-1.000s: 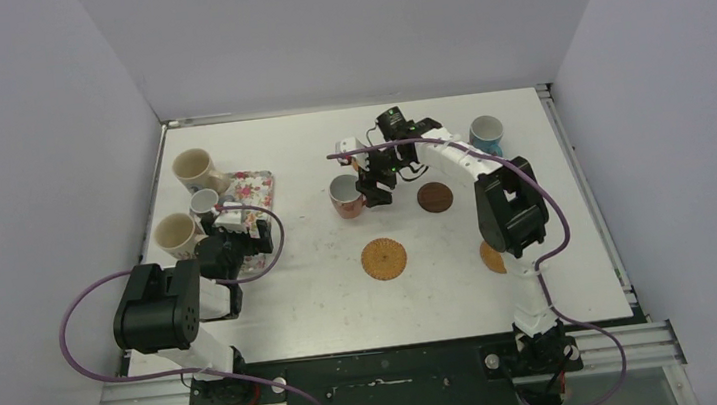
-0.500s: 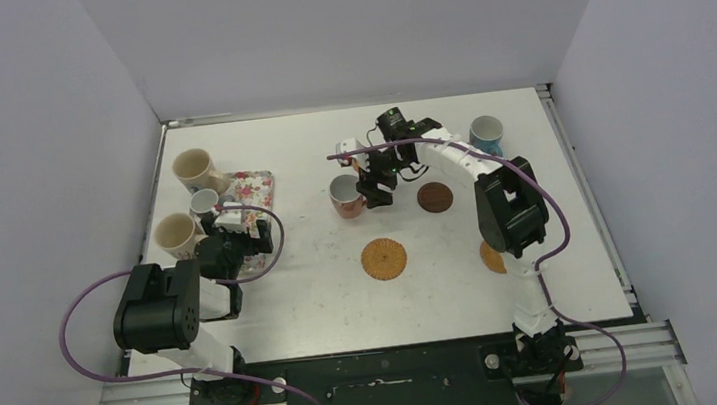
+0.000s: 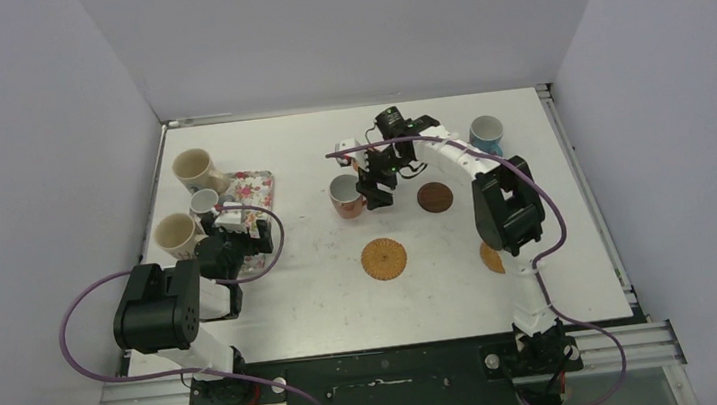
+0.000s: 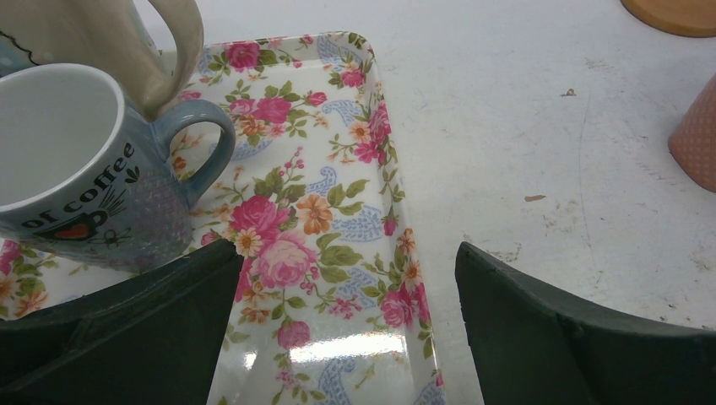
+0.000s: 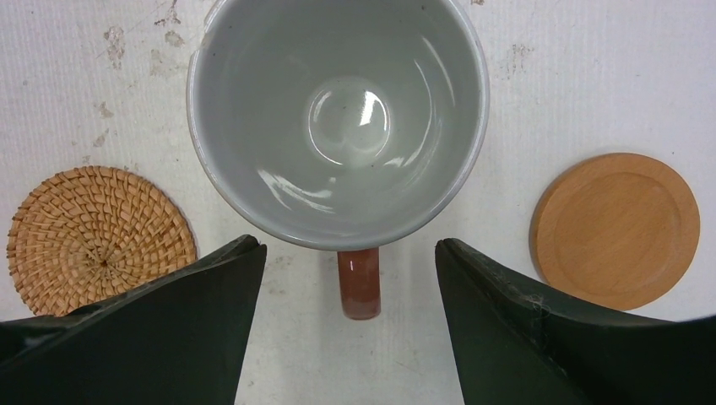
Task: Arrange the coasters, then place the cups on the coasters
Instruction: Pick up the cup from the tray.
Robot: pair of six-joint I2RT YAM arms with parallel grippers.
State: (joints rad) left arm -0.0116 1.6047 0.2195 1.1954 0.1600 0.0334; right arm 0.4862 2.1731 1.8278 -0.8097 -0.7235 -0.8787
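Observation:
The salmon-pink cup (image 3: 345, 196), grey inside (image 5: 338, 118), stands upright on the bare table. My right gripper (image 5: 348, 246) (image 3: 375, 187) is open, one finger on each side of the cup's handle (image 5: 359, 283) without touching it. A woven coaster (image 5: 97, 239) (image 3: 384, 258) lies to one side of it and a smooth tan coaster (image 5: 619, 229) to the other. A dark brown coaster (image 3: 435, 196) lies to the right. My left gripper (image 4: 348, 250) (image 3: 230, 238) hangs open and empty over the floral tray (image 4: 338, 202), next to the small grey cup (image 4: 76, 169) (image 3: 204, 201).
Two cream cups (image 3: 193, 167) (image 3: 175, 234) stand at the left by the tray (image 3: 254, 186). The light blue cup (image 3: 486, 132) is at the back right. Another orange coaster (image 3: 491, 258) shows partly under the right arm.
The right arm's elbow has shifted slightly while its gripper stays at the pink cup's handle. The left arm has not moved.

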